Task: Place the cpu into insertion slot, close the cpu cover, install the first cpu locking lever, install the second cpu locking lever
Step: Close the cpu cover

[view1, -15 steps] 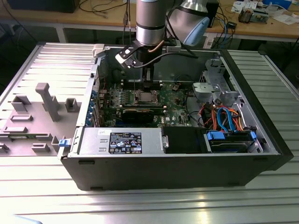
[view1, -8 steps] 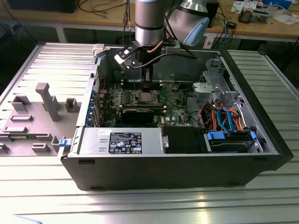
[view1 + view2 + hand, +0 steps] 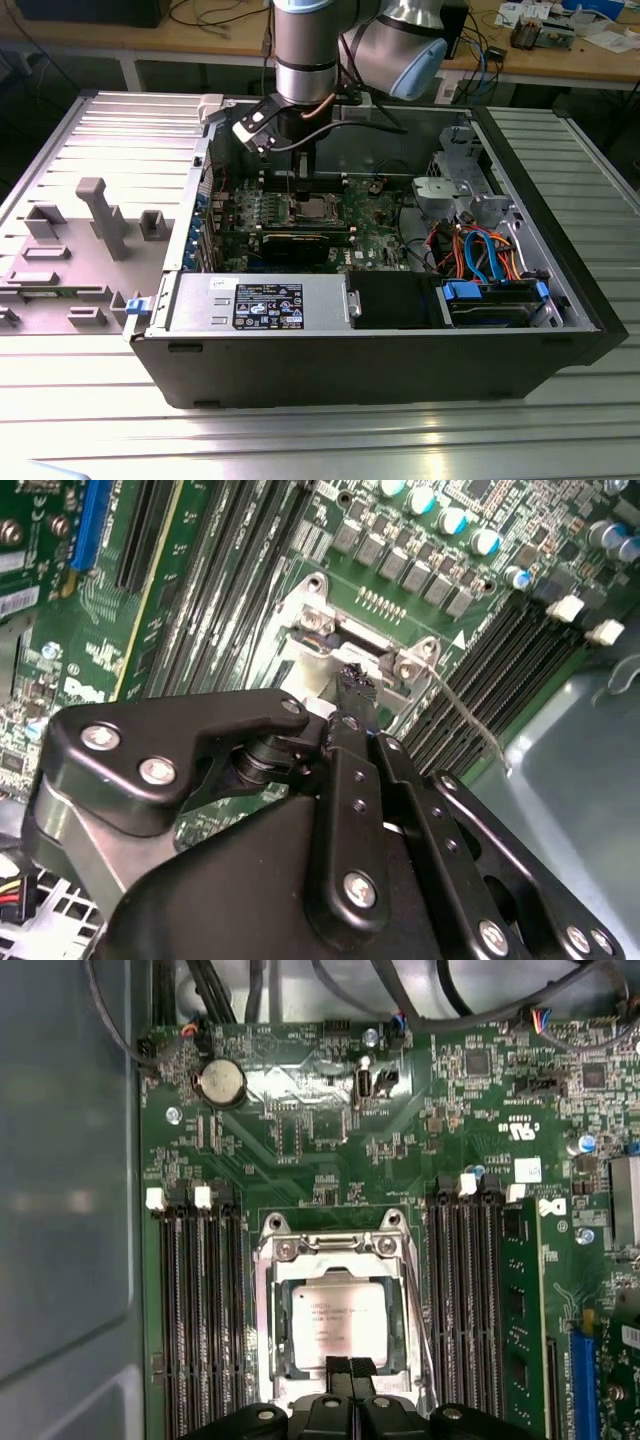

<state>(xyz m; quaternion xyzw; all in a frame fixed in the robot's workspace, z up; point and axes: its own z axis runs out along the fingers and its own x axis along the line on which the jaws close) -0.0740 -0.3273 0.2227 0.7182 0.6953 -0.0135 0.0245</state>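
Fingers together; cpu (in insertion slot)

The bench is a silver metal surface of long ribs running across the exterior view, with light glaring off them near the front. An open black computer case lies on its side directly on it, about the middle, its open face turned up. Against the case's side, toward the exterior view's left, a smooth grey plate lies flat on the bench, and several grey blocks stand on that plate, the tallest an upright post
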